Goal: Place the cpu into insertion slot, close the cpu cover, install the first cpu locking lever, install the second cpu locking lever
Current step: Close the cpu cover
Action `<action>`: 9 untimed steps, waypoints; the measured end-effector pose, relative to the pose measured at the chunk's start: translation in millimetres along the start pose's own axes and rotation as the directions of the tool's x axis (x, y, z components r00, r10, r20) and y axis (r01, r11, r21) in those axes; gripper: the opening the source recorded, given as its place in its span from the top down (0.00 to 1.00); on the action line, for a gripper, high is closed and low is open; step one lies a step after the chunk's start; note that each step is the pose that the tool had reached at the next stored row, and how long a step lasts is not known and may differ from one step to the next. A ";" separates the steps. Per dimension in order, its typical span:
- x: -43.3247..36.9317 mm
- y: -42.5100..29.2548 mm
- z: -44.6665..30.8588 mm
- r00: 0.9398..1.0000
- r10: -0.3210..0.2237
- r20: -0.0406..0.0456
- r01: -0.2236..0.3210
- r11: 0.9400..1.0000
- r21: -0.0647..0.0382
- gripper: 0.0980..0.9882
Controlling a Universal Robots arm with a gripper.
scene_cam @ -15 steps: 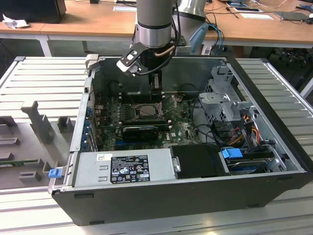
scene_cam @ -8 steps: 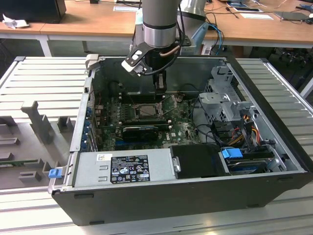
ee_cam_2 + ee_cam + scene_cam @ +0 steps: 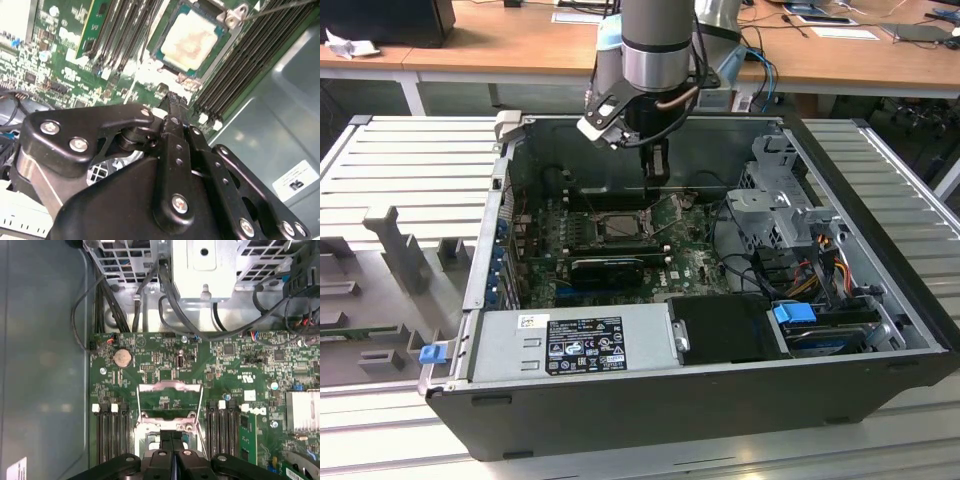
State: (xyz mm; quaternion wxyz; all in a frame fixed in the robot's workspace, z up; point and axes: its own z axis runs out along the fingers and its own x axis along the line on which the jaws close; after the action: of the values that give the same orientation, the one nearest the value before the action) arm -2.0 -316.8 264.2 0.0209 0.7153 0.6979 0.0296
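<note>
CPU [image 3: 192, 42]: a thin, stiff, light square with a dull metal top, seated flat in the slot [image 3: 230, 19] on the green board [image 3: 150, 360]. It is judged fragile at its underside contacts and should be handled by the edges only. Cover [image 3: 170, 386], a thin sheet-metal frame with a square window, stands tilted up off the slot. It looks springy and is best pushed at its free edge. Pincer [image 3: 172, 440], black metal fingers pressed together and holding nothing, hangs just above the slot.

Dull silver-grey metal cpu [image 3: 190, 42] top with a tan smear, bare shiny metal cpu cover [image 3: 170, 386], matt black gripper [image 3: 173, 100], glossy green motherboard [image 3: 150, 360], smooth wooden desk [image 3: 500, 45]
</note>
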 end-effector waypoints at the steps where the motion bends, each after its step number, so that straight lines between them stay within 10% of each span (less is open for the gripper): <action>1: 0.0 1.0 0.0 1.000 0.000 0.000 0.000 1.000 0.000 0.99; 9: 0.3 16.6 2.5 1.000 0.000 0.000 0.000 1.000 0.000 0.99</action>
State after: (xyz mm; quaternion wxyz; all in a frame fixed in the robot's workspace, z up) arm 14.7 -316.9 262.9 0.0210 0.7153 0.6979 0.0294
